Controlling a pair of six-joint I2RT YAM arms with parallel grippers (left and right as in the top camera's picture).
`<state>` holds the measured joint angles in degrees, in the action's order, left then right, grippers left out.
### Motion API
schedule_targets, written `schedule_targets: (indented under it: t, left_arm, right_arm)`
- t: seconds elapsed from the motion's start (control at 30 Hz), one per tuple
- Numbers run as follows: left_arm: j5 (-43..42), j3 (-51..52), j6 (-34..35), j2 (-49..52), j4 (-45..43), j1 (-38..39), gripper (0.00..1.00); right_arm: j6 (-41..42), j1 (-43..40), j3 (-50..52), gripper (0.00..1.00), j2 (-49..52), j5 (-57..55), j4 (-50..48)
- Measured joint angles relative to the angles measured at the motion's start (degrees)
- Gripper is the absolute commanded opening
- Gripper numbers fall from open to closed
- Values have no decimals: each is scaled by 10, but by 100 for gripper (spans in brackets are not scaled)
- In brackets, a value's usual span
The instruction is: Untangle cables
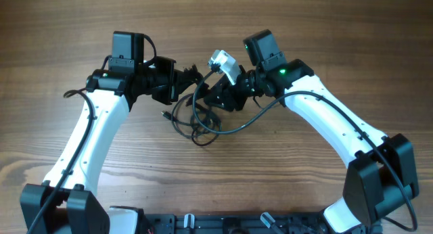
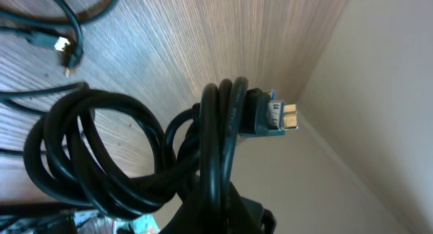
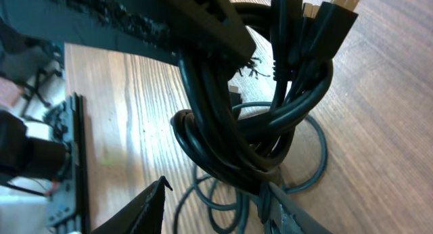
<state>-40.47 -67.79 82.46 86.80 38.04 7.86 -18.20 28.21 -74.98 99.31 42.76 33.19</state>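
The cables are thin black cords. A knotted clump (image 1: 201, 87) hangs between my two grippers, above the wooden table. My left gripper (image 1: 190, 78) is shut on this clump (image 2: 216, 146); a plug with a blue insert (image 2: 276, 116) sticks out beside it. In the right wrist view the clump (image 3: 250, 132) hangs from the left gripper's fingers (image 3: 203, 17), with several plug ends (image 3: 318, 11) pointing up. My right gripper (image 3: 216, 193) is open, its right finger touching the clump's underside. Loose loops (image 1: 196, 126) lie on the table below.
A small loose plug (image 2: 64, 48) lies on the table (image 1: 304, 31) left of the loops, also in the overhead view (image 1: 166, 115). A black frame (image 1: 223, 224) runs along the front edge. The right arm's own thicker wire (image 1: 254, 119) curves beside the loops.
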Motion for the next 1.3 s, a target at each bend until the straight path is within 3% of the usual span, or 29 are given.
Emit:
schedule_targets:
  t: [0.17,0.33,0.4,0.47,0.53,0.77,0.83,1.0,1.07,1.13,1.17,1.2,1.23,1.27,1.3]
  left_arm:
    - [-45,0,11,0,-2,-3,8]
    - [-76,0,19,0,-3,-4,9]
    - [-82,0,22,0,-4,-4,9]
    - [-90,0,25,0,-5,-6,8]
    - [-104,0,28,0,-5,-18,9]
    - [-117,0,35,0,-3,-67,12]
    - [-85,0,34,0,-3,-71,15]
    - [104,-4,22,0,72,-71,15]
    - [153,-4,-39,0,80,-70,20]
    - [162,-4,-156,0,66,-57,23]
    - [162,-5,-228,0,66,-45,23]
    - [162,-5,-293,0,70,-33,23]
    - [162,-5,-348,0,72,-19,23]
    - [162,-5,-394,0,74,-6,23]
    - [163,-5,-423,0,73,5,23]
  right_arm:
    - [-79,3,1,48,1,-16,-28]
    - [-105,5,1,51,26,-11,-65]
    - [-106,6,3,43,30,-3,-85]
    - [-106,6,3,20,31,-2,-92]
    - [-113,6,4,4,32,0,-93]
    - [20,11,4,4,33,18,-42]
    - [42,11,5,4,36,21,-7]
    - [56,11,6,4,38,26,90]
    - [84,11,6,4,38,26,95]
    - [152,11,6,5,38,4,90]
    - [225,11,6,10,38,-35,90]
    - [287,12,6,32,38,-75,89]
    - [327,15,6,64,38,-107,88]
    - [365,19,6,86,38,-137,87]
    - [390,25,6,91,38,-157,81]
